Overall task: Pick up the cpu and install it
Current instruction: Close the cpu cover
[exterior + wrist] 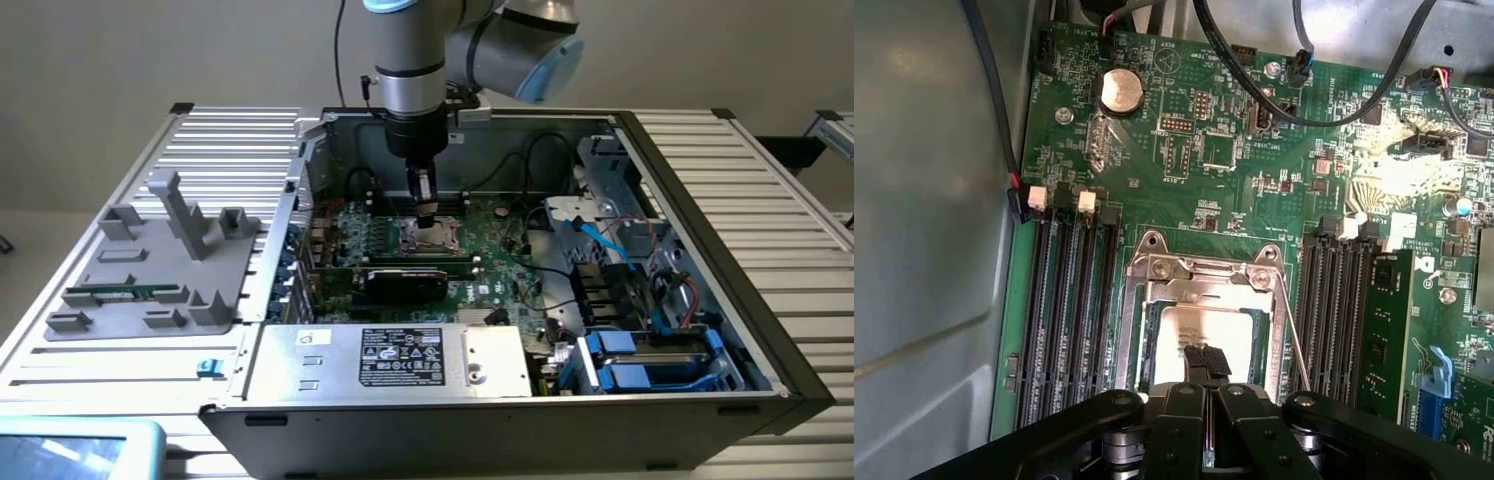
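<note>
The cpu (1206, 325) lies flat inside the metal-framed socket (1154, 268) on the green motherboard (1184, 150), its shiny silver top facing up. My gripper (1207, 362) hangs straight over it with its two black fingertips (1198, 360) pressed together, shut with nothing between them. I cannot tell whether the tips touch the cpu's top. In the exterior view the gripper (429, 216) reaches down into the open computer case, just above the socket (430, 236).
Memory slots (1069, 300) flank the socket, with a green memory stick (1379, 330) seated on one side. Black cables (1294, 110) cross the board. A grey fixture (147, 270) with another memory stick (127, 293) sits at the exterior view's left. The power supply (387, 355) fills the left part of the case front.
</note>
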